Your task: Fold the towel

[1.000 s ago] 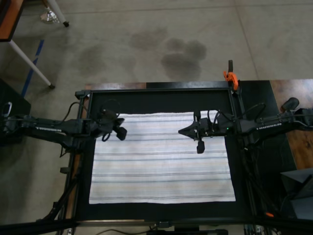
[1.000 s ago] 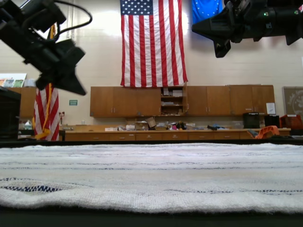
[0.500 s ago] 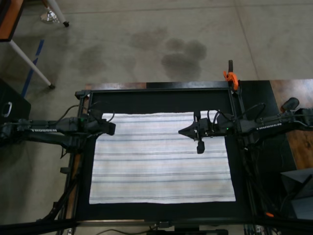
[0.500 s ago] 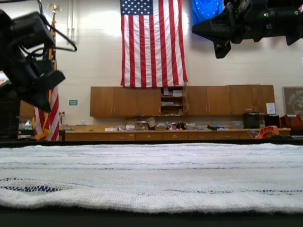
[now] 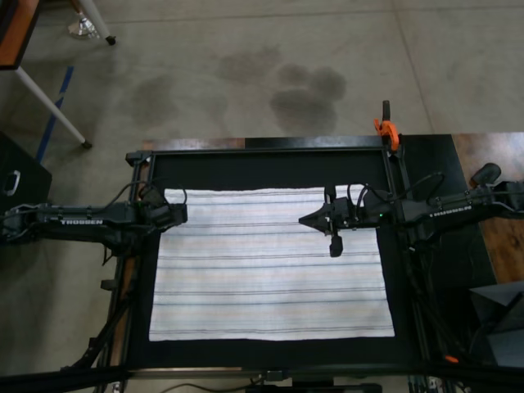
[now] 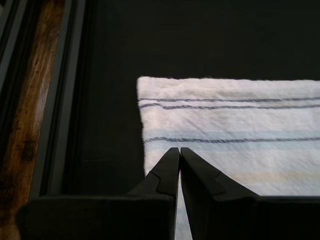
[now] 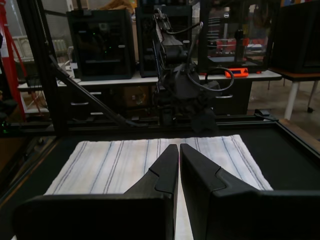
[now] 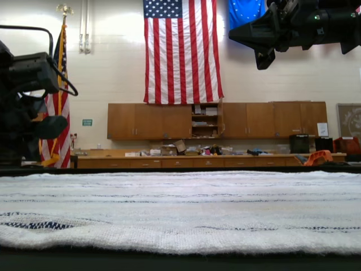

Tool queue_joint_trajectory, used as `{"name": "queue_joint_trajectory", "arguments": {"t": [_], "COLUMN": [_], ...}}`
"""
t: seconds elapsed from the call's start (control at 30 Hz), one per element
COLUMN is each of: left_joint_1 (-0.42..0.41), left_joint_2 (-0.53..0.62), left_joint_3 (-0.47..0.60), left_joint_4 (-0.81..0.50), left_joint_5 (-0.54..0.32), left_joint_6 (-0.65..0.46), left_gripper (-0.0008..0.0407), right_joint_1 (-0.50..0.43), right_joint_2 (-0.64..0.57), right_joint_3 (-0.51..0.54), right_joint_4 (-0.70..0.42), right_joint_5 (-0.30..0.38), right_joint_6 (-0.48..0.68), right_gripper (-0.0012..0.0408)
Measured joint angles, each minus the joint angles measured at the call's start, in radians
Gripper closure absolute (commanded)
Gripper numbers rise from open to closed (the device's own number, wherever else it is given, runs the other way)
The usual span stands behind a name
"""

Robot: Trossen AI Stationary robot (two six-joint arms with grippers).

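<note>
Since a second ago the left gripper [image 5: 178,214] has pulled back from over the towel [image 5: 270,262] to its edge on the top view's left, near the far corner; the right gripper [image 5: 304,219] has not shifted.

Spread flat and unfolded, the towel covers most of the black desk [image 5: 270,168], its thin stripes running across the top view. In the left wrist view the left gripper's fingers [image 6: 172,167] are closed together with nothing between them, their tips above the towel's [image 6: 240,130] side edge, just short of its corner. The right gripper's fingers [image 7: 172,165] are likewise pressed together and empty, held above the towel's [image 7: 110,165] far part and pointing toward the other arm. In the exterior view the right gripper [image 8: 234,33] hangs high over the cloth [image 8: 180,209]. An orange clamp [image 5: 385,128] grips the desk frame's far corner.
</note>
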Motion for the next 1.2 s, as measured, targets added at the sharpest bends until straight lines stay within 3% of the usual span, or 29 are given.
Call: {"name": "queue_joint_trajectory", "arguments": {"t": [0.27, 0.37, 0.6, 1.2], "left_joint_1": [0.006, 0.006, 0.006, 0.006], "left_joint_2": [0.000, 0.002, 0.001, 0.001], "left_joint_3": [-0.019, -0.021, -0.070, -0.094], "left_joint_4": [0.044, 0.044, 0.094, 0.088], "left_joint_5": [0.038, 0.070, 0.136, 0.079], "left_joint_6": [0.033, 0.034, 0.032, 0.015], "left_gripper": [0.0241, 0.0210, 0.0208, 0.0208], "right_joint_1": [0.000, 0.000, 0.000, 0.000], "right_joint_2": [0.000, 0.000, 0.000, 0.000], "right_joint_3": [0.000, 0.000, 0.000, 0.000], "right_joint_4": [-0.001, 0.000, -0.001, -0.001], "right_joint_5": [0.000, 0.000, 0.000, 0.000], "right_joint_6": [0.008, 0.008, 0.008, 0.008], "right_gripper": [0.0396, 0.0394, 0.0395, 0.0393]}}
